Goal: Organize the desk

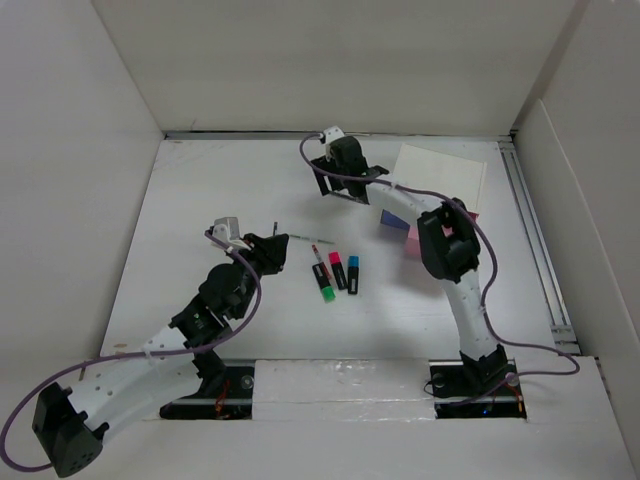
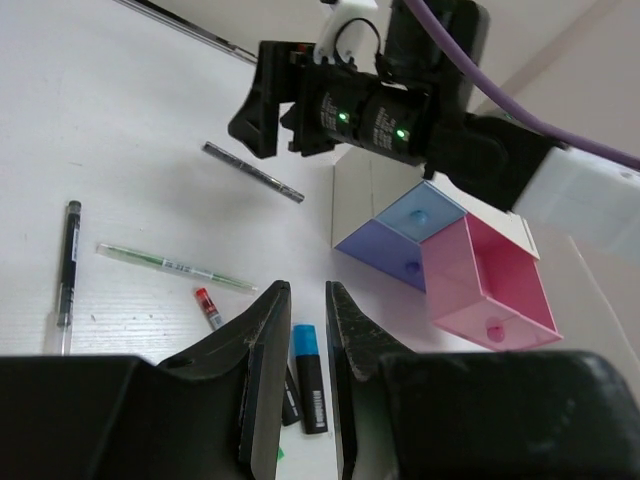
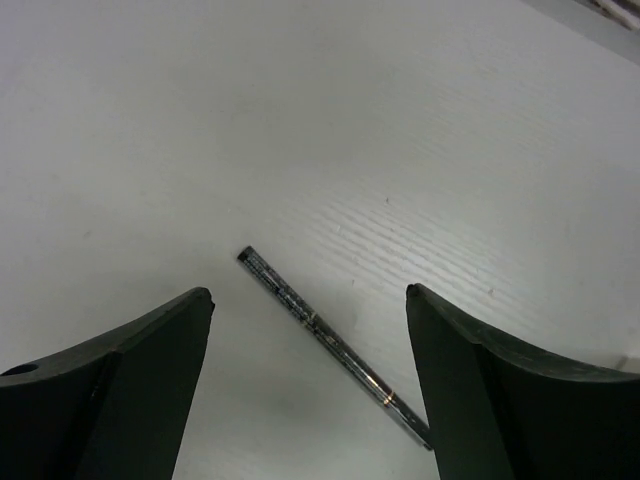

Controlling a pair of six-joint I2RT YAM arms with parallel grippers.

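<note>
Seen from above, the desk (image 1: pixel 200 190) fills the floor of a white-walled enclosure, and both arms reach out over it. The left gripper (image 1: pixel 272 250) sits left of centre, with three highlighters (image 1: pixel 338 271) lying side by side just to its right. The right gripper (image 1: pixel 335 192) hangs over the far middle. To its right a small white drawer box (image 1: pixel 445 170) stands at the far right, its blue and pink drawers pulled out.

In the left wrist view the left jaws stand almost together, with only a narrow slit between them and nothing in it. The blue highlighter (image 2: pixel 305 345) shows through that slit on the desk below. To the left lie a black pen (image 2: pixel 68 262) and a clear green pen (image 2: pixel 170 266), apart from each other. Farther off, a thin dark pen (image 2: pixel 252 172) lies beneath the right gripper.

In the right wrist view the right jaws are spread wide and hold nothing. The thin dark pen lies aslant on the bare desk between the fingers (image 3: pixel 120 390), touching neither
</note>
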